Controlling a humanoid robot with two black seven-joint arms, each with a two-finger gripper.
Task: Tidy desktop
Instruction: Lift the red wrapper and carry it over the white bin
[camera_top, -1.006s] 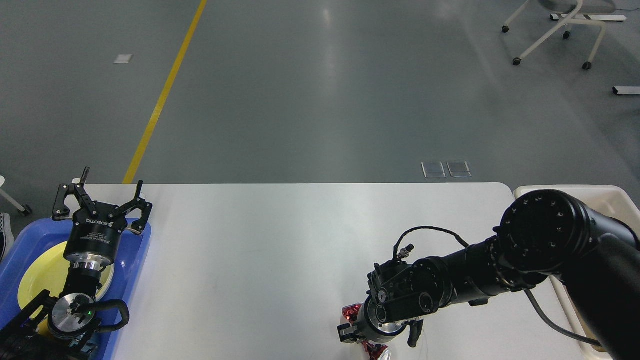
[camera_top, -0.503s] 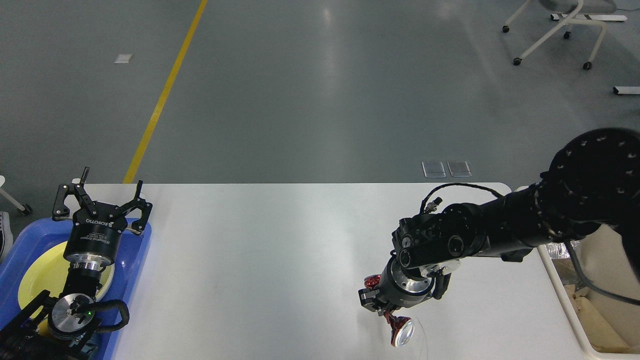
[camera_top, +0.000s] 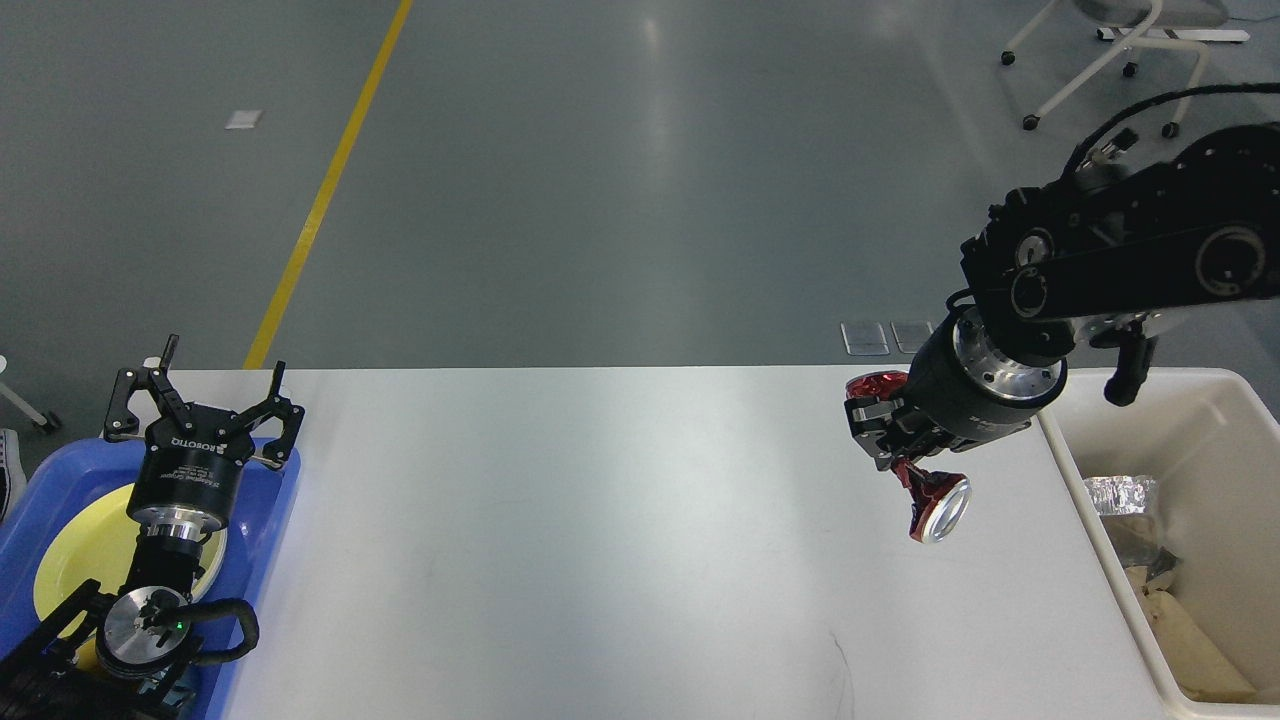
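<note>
The desktop is a wide white-grey table top with rounded corners. My right gripper is shut on a crushed red can with a silver end and holds it in the air above the table's right part, just left of the cream bin. My left gripper is open and empty, its fingers spread over the table's far left corner above the blue tray.
The blue tray at the left holds a yellow plate. The cream bin at the right edge holds crumpled foil and paper scraps. A white wheeled chair stands on the grey floor far back right.
My right arm has lifted the red can off the table's near edge and carried it up and to the right, toward the cream bin. The left arm has not moved.
</note>
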